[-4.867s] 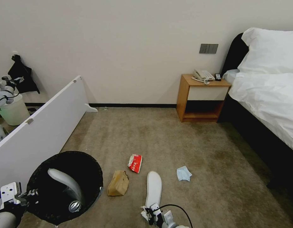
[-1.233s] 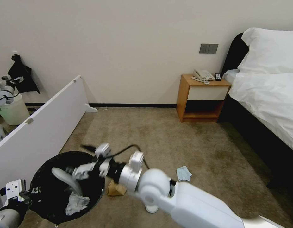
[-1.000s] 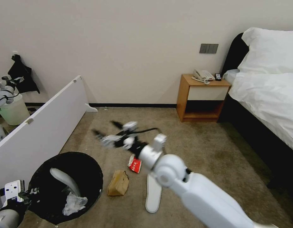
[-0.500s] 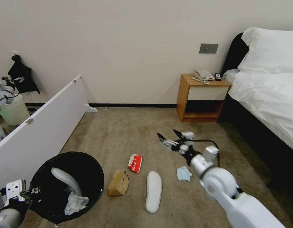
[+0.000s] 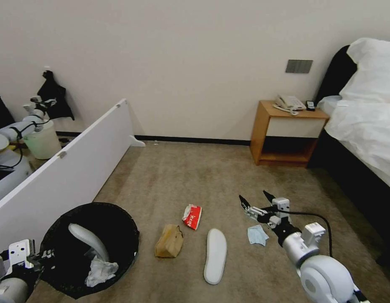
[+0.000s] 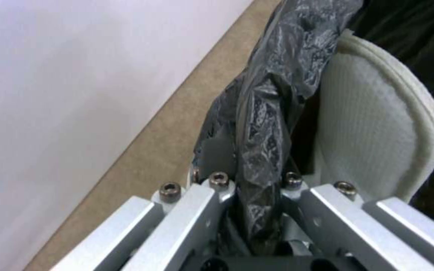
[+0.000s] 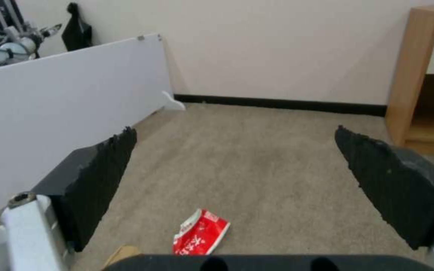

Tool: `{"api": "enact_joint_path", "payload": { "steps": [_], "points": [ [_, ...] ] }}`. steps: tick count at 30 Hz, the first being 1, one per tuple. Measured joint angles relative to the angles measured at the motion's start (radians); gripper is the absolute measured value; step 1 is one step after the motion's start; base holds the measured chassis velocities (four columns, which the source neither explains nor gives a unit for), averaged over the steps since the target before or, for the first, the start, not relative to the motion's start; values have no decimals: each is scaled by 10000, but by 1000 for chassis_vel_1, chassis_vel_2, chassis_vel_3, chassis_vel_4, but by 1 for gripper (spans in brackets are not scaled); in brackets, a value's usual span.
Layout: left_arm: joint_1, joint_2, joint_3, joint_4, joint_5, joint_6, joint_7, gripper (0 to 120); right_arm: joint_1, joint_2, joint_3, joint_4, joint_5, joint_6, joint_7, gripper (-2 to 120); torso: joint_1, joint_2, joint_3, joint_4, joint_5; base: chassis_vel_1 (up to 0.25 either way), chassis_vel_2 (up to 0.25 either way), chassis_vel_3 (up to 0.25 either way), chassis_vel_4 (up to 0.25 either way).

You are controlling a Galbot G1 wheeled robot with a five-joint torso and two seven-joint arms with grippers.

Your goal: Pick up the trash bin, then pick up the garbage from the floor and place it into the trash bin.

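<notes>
The left gripper [image 6: 249, 188] grips the trash bin [image 5: 56, 235], already holding one slipper [image 5: 90, 239] and tissue [image 5: 100, 269], while the right gripper [image 5: 258, 202], spread wide and empty, hangs over the mask [image 5: 257, 234], with the second slipper [image 5: 215, 254], paper bag [image 5: 169, 246] and snack packet [image 5: 192, 216] still left.

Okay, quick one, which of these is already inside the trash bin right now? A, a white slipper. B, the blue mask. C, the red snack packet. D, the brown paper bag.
A: a white slipper leans inside the bin beside a crumpled tissue, while the paper bag, snack packet and mask lie on the carpet.
</notes>
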Motion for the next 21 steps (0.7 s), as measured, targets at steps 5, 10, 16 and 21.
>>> {"api": "enact_joint_path", "payload": {
  "steps": [5,10,16,21],
  "points": [
    [-18,-2,60,-47,24,17,-1,3,-281,82,147,91,-155,50,-69,100,0,0,0,-1,0,47,44,55,44],
    [-22,-25,126,-97,96,26,-6,3,-455,70,247,144,-277,102,-113,100,0,0,0,-1,0,35,39,33,36],
    [-5,-44,151,-137,151,32,-12,3,-627,119,282,171,-368,147,-155,100,0,-1,0,0,0,61,51,55,45],
    [-11,-44,152,-160,157,41,-15,3,-646,150,263,183,-422,170,-151,100,0,0,1,0,0,52,50,40,37]
  ]
}}
